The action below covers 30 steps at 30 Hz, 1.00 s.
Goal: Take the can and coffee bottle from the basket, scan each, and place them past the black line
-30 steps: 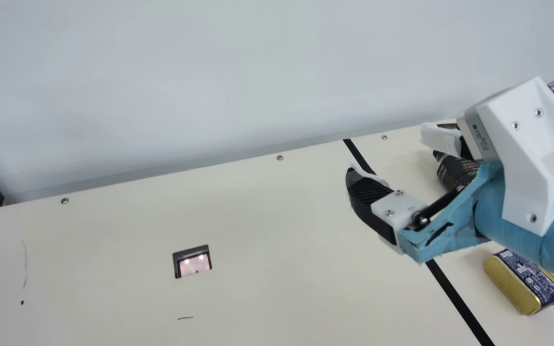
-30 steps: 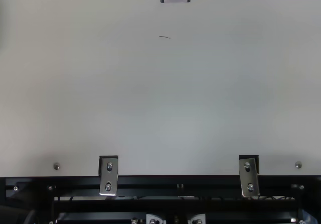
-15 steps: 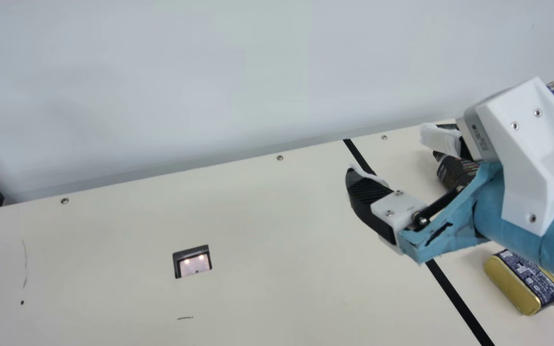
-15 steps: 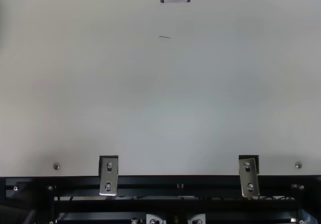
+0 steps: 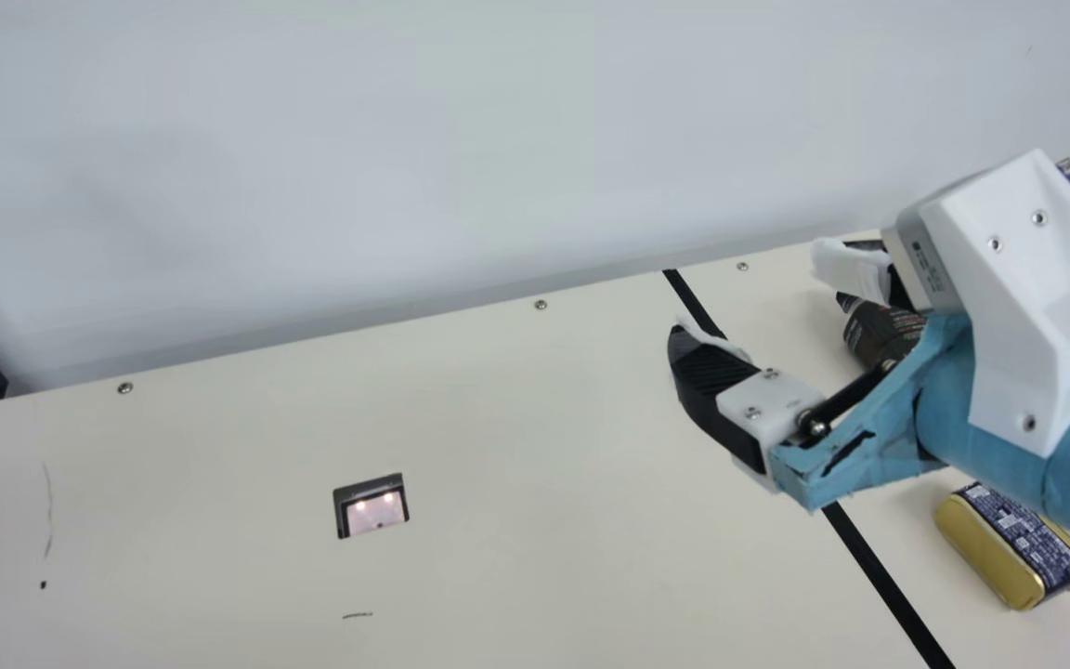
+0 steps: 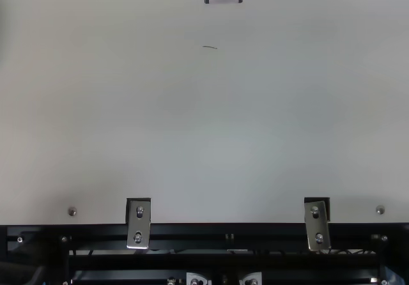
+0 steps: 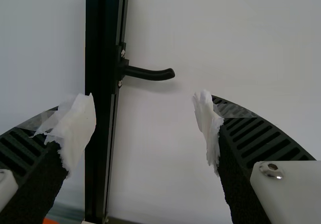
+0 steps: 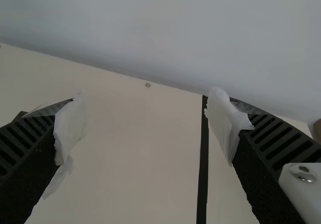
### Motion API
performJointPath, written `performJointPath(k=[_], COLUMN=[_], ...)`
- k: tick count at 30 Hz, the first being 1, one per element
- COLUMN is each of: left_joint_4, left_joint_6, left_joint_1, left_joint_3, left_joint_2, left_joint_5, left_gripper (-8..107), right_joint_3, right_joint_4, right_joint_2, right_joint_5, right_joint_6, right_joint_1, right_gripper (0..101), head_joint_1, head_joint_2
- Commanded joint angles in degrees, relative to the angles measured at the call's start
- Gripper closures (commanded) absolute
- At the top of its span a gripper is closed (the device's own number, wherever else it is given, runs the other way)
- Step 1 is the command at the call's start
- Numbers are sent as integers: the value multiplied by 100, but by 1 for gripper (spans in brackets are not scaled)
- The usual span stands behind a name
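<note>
In the main view, my right gripper [image 5: 749, 297] hangs open above the table near the black line [image 5: 874, 567]. Beyond that line lies the gold and dark blue can [image 5: 1009, 548], on its side below my right forearm. The dark coffee bottle [image 5: 879, 330] is past the line too, partly hidden behind my right gripper. In the right wrist view, my right gripper [image 8: 145, 128] has its fingers wide apart with nothing between them, and the black line [image 8: 203, 158] runs beyond. My left gripper [image 7: 145, 118] stands open and holds nothing in the left wrist view.
A lit scanner window [image 5: 372, 509] is set into the cream table [image 5: 535, 418]. A pale wall rises behind the table's far edge. In the left wrist view, a black post [image 7: 102, 108] carries a black handle [image 7: 150, 74]. Metal brackets [image 6: 138, 224] sit along the near edge.
</note>
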Motion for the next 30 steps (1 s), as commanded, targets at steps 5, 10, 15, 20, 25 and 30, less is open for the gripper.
performJointPath(k=[5,10,15,20,25,30], left_joint_4=[-5,300,675,1217,1534,1457], left_joint_6=[-256,-574,-805,-1220,-1348,-1126], left_joint_1=[-2,-9,-148,-375,-495,-628], left_joint_3=[-85,-18,336,1003,1676,2239], left_joint_2=[13,16,-312,-965,-1568,-2140], left_joint_5=[-86,-96,-203,-352,-474,-536], left_gripper=[9,9,9,9,9,9], right_joint_3=[0,0,0,0,0,0], right_joint_4=[0,0,0,0,0,0], right_joint_2=[0,0,0,0,0,0], right_joint_5=[0,0,2,2,2,2], right_joint_6=[0,0,0,0,0,0], right_joint_1=[0,0,0,0,0,0], right_gripper=[0,0,0,0,0,0], head_joint_1=[-162,-162,-162,-162,-162,-162], head_joint_2=[5,5,5,5,5,5])
